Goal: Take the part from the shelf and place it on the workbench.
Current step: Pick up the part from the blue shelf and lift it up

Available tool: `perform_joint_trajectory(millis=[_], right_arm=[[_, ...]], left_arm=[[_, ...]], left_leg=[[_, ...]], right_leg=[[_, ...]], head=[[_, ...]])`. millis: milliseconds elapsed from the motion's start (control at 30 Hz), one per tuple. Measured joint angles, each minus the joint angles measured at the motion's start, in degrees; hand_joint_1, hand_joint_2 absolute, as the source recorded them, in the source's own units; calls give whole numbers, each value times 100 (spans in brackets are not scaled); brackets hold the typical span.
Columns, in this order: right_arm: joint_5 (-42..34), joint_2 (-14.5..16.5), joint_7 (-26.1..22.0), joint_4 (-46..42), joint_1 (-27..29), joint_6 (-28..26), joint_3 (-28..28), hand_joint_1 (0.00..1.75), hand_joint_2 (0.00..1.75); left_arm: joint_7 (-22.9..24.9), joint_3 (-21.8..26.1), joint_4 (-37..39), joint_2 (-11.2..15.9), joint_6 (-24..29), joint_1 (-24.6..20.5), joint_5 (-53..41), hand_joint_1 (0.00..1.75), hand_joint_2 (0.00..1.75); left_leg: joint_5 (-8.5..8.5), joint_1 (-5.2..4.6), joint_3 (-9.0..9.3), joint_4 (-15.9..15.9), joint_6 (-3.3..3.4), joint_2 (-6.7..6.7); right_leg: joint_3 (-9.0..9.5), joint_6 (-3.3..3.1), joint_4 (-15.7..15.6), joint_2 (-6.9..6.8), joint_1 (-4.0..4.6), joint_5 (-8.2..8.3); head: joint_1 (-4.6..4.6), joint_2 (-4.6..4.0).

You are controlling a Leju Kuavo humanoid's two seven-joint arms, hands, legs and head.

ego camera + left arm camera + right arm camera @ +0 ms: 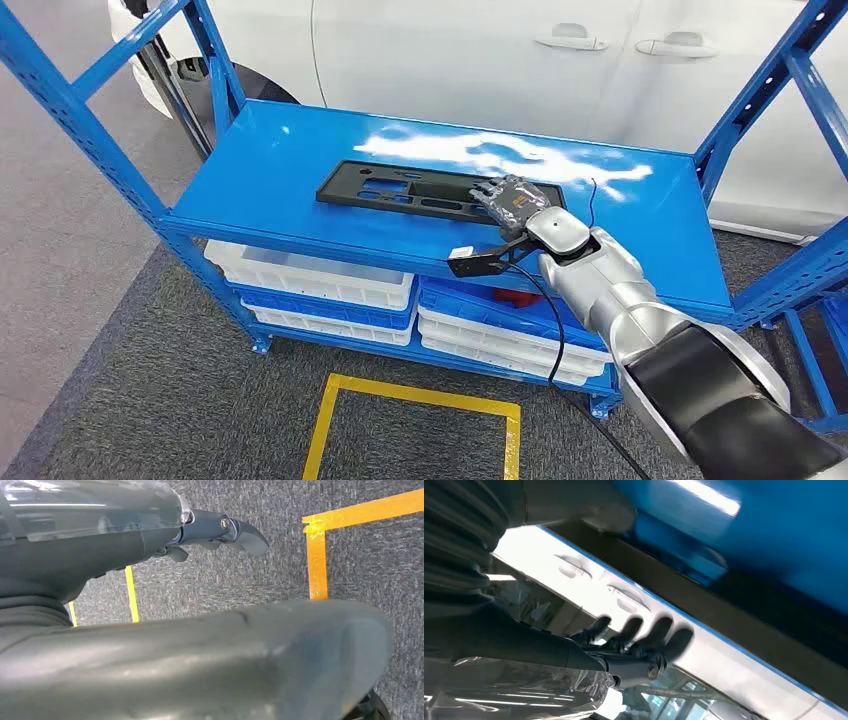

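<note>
The black part (pixel 430 190) lies flat on the top blue shelf (pixel 300 150), near the middle. The right hand (pixel 510 200) sits over the part's right end. Its fingers (pixel 659 635) are closing on that end; can't tell if they touch the part yet.

Risks, I think: the part is long and thin, so grabbing just one end could make it tip or slip. It might also bump the shelf post (pixel 760 90).

The left hand (pixel 225 532) hangs over the grey floor, fingers loose, holding nothing.

No words or labels I can read.
</note>
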Motion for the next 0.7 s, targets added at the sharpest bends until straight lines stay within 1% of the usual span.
perform_joint_trajectory(millis=[67,100,167,200,233,267,300,333,367,400,433,500,533,567,600,667,700], right_arm=[[-5,-11,-1,1,-13,-3,0,162,175],[-9,-21,-2,2,-23,-9,0,161,175],[-14,-42,0,2,-37,-32,0,163,175],[-14,-47,1,2,-38,-44,1,163,175],[-14,-51,-1,2,-41,-52,1,164,175],[-14,-52,-5,2,-47,-58,1,164,175],[-14,-54,-10,2,-61,-66,1,165,175],[-14,-58,-15,1,-83,-74,0,166,175],[-14,-70,-23,1,-107,-89,0,167,175],[-14,-84,-35,-1,-129,-102,0,167,175],[-13,-97,-48,-1,-145,-113,0,168,175],[-11,-111,-72,-2,-162,-137,0,168,175],[-10,-113,-81,-2,-169,-150,0,170,175],[-14,-113,-92,-2,-179,-165,0,171,175],[-45,-111,-119,-2,-185,-183,0,172,175],[-215,-97,-236,-2,-174,-219,-8,174,175],[-417,-89,-372,-10,-152,-244,-43,174,175]], left_arm=[[-3,0,0,0,3,0,-1,0,0],[-5,0,0,0,5,2,-2,0,0],[-7,0,0,0,6,12,-5,0,0],[-7,1,0,0,5,18,-8,0,0],[-8,1,0,0,5,24,-11,0,0],[-10,2,0,1,6,26,-15,0,0],[-15,3,0,2,8,26,-18,0,0],[-22,5,0,2,10,23,-19,0,0],[-32,8,0,3,13,17,-20,0,0],[-40,12,0,3,15,12,-20,0,0],[-46,18,0,3,16,8,-21,0,0],[-51,30,0,7,23,4,-25,0,0],[-53,34,0,9,29,2,-30,0,0],[-57,38,0,11,35,-2,-38,0,0],[-62,43,0,11,40,-8,-46,0,0],[-69,54,0,11,45,-15,-57,0,0],[-71,64,0,11,46,-16,-61,0,0]], left_leg=[[-134,8,-77,194,-27,1],[-291,19,-194,465,-51,2],[-647,36,-550,1250,-89,3],[-730,45,-689,1543,-103,3],[-699,55,-733,1627,-113,4],[-558,68,-658,1467,-119,4],[-352,81,-485,1112,-122,5],[-188,87,-285,709,-118,4],[-80,85,-122,374,-98,-2],[-35,80,-19,161,-73,-6],[-50,69,16,84,-39,-11],[-32,63,30,44,42,-10],[-17,63,42,20,79,-6],[0,68,53,-6,114,-1],[14,71,61,-25,139,3],[18,59,56,-28,162,8],[17,55,54,-25,167,9]], right_leg=[[13,-26,-13,-5,-4,6],[24,-49,-24,-12,-7,11],[27,-77,-23,-16,0,6],[31,-78,-21,-15,3,3],[38,-75,-18,-12,3,-2],[48,-67,-11,-7,2,-11],[60,-53,3,-2,-2,-25],[64,-30,23,4,0,-45],[59,-3,49,12,6,-63],[51,26,66,17,12,-74],[45,57,70,22,19,-75],[47,121,57,24,13,-74],[38,149,90,21,3,-110],[-16,171,218,19,-6,-202],[-125,188,464,17,-14,-351],[-464,209,1191,17,-19,-697],[-605,217,1488,16,-21,-788]], head=[[0,0],[0,0],[0,0],[0,0],[0,0],[0,0],[0,0],[0,0],[0,0],[0,0],[-1,0],[-1,0],[-1,0],[0,0],[0,0],[0,0],[0,0]])
